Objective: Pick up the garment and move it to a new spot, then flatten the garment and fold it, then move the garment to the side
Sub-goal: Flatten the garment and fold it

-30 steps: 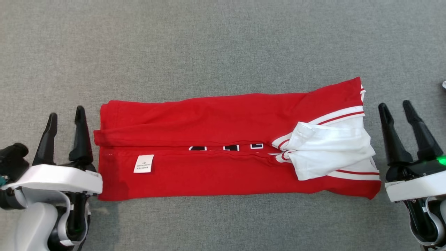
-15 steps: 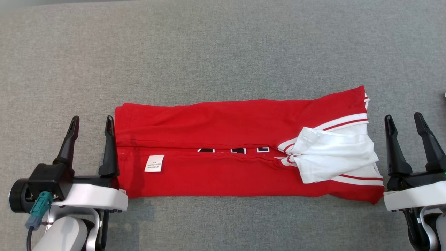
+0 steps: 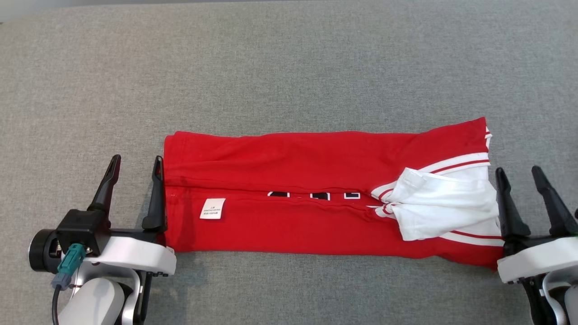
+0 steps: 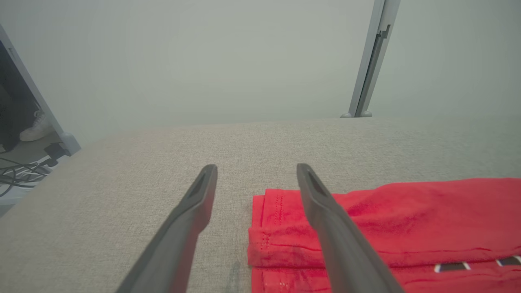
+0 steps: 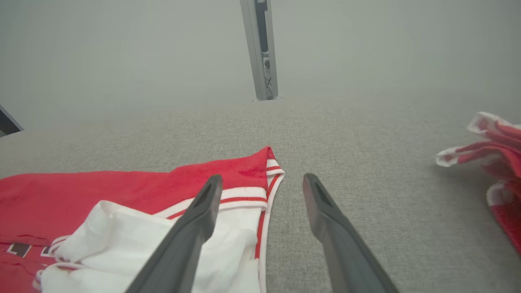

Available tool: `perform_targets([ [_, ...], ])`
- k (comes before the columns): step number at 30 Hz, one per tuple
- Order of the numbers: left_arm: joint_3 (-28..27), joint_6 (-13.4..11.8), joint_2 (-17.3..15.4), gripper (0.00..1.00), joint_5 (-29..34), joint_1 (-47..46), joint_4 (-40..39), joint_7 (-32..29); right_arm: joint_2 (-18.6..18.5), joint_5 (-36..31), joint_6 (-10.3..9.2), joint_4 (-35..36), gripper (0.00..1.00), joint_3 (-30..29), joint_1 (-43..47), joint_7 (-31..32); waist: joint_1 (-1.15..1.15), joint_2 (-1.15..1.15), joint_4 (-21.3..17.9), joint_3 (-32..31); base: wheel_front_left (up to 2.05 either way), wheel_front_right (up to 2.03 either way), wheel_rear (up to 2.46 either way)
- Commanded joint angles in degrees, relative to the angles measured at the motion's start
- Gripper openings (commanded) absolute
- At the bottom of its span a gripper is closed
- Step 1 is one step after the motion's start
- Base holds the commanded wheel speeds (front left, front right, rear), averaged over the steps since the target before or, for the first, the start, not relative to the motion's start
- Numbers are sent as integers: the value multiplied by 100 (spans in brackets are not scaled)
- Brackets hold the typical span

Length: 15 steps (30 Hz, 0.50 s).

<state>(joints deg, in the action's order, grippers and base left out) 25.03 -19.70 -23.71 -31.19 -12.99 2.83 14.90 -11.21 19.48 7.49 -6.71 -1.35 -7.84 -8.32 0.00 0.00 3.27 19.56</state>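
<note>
The garment [image 3: 293, 180] is a red shirt with white, red-striped sleeves, folded into a long band across the grey surface, a white label on its lower left. My left gripper [image 3: 135, 174] stands open at the band's left end, its right finger over the hem [image 4: 264, 228]. At the right end my right gripper [image 3: 519, 180] is open too, its left finger over the white sleeve [image 5: 134, 244]. Neither holds cloth.
Another red and white garment [image 5: 496, 154] lies bunched to the right of my right gripper. A grey upright post [image 5: 260, 49] stands at the table's far edge. Past the table's left edge [image 4: 49, 171], cables and a shoe lie on the floor.
The head camera has shifted, so the garment sits lower and further right in view. My left gripper has turned more upright at the left hem. The right gripper now overlaps the sleeve edge.
</note>
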Motion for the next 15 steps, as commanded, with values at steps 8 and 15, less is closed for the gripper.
perform_targets([
  [8,0,99,61,100,51,-203,135,24,89,82,-1,-689,100,278,38,100,0,0,69,83,0,0,0],
  [15,11,195,147,100,81,-287,247,24,216,256,1,-1364,100,670,-7,127,0,0,97,132,0,0,0],
])
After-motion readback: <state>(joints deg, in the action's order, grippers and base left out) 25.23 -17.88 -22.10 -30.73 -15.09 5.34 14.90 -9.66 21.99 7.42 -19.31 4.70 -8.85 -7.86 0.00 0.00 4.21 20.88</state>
